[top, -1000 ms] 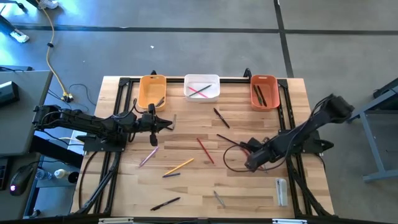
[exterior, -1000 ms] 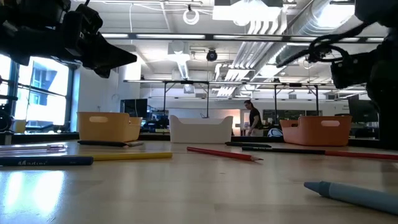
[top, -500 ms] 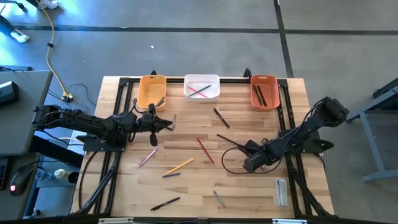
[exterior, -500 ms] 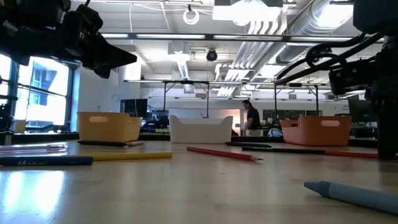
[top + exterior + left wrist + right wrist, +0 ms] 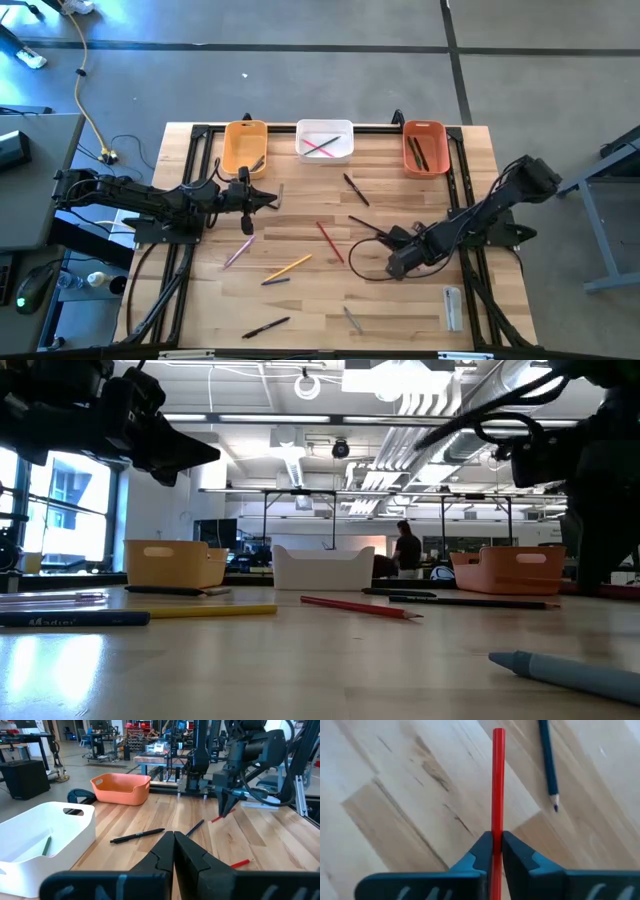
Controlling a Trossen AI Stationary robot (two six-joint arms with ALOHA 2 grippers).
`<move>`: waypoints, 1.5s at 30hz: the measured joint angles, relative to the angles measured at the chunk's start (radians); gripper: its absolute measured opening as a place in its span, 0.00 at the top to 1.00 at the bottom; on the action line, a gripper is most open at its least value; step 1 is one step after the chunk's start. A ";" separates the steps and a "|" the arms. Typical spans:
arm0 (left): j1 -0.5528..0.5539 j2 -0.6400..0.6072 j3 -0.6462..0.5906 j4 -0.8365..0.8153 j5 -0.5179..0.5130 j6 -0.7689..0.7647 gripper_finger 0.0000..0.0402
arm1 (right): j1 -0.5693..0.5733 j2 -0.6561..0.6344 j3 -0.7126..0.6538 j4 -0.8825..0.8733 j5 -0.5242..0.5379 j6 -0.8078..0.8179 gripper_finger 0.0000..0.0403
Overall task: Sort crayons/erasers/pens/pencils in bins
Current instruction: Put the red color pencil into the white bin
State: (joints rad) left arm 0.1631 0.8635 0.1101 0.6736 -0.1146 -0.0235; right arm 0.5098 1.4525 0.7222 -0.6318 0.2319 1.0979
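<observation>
My right gripper [image 5: 497, 840] stands at the table's right middle [image 5: 390, 266], shut on a red pencil [image 5: 498, 780]. A dark blue pencil [image 5: 548, 765] lies just beside it. My left gripper [image 5: 275, 200] hangs shut and empty above the table's left half. The yellow-orange bin [image 5: 245, 146], the white bin [image 5: 324, 140] and the red-orange bin [image 5: 424, 146] stand along the far edge. Black pens [image 5: 356, 189] [image 5: 265, 327] lie loose on the wood, as do a second red pencil [image 5: 330, 241], a pink one [image 5: 238, 252] and a yellow one [image 5: 288, 266]. My right gripper pinches the red pencil between its two fingers near one end [image 5: 497, 831]. The fingers point down at the table, and the rest of the pencil runs out ahead of them. Whether the pencil is clear of the wood, I cannot tell.
A whitish oblong item [image 5: 452, 305] and a grey crayon [image 5: 353, 320] lie near the front edge. A dark cable loops above the table beside my right gripper [image 5: 362, 262]. Black rails run along both sides of the table. A person stands far behind it [image 5: 407, 550].
My right gripper has gone a little toward the table's left edge and shut on the red pencil. In the low view the spot where that pencil lay is now bare wood.
</observation>
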 joint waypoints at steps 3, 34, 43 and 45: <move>0.000 0.000 0.000 0.000 0.000 0.000 1.00 | 0.000 0.000 0.037 -0.004 0.026 -0.031 0.95; 0.000 0.000 0.000 0.006 -0.001 0.008 1.00 | -0.761 0.259 0.608 0.378 0.233 -1.256 0.95; 0.000 0.000 0.000 0.005 -0.001 0.008 1.00 | -0.895 0.515 0.818 0.359 0.198 -1.368 0.95; 0.000 0.000 0.000 0.005 -0.001 0.008 1.00 | -0.911 0.562 0.851 0.345 0.175 -1.369 0.95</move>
State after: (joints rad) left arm 0.1631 0.8635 0.1101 0.6784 -0.1154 -0.0158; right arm -0.4012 2.0145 1.5733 -0.2863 0.4065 -0.2707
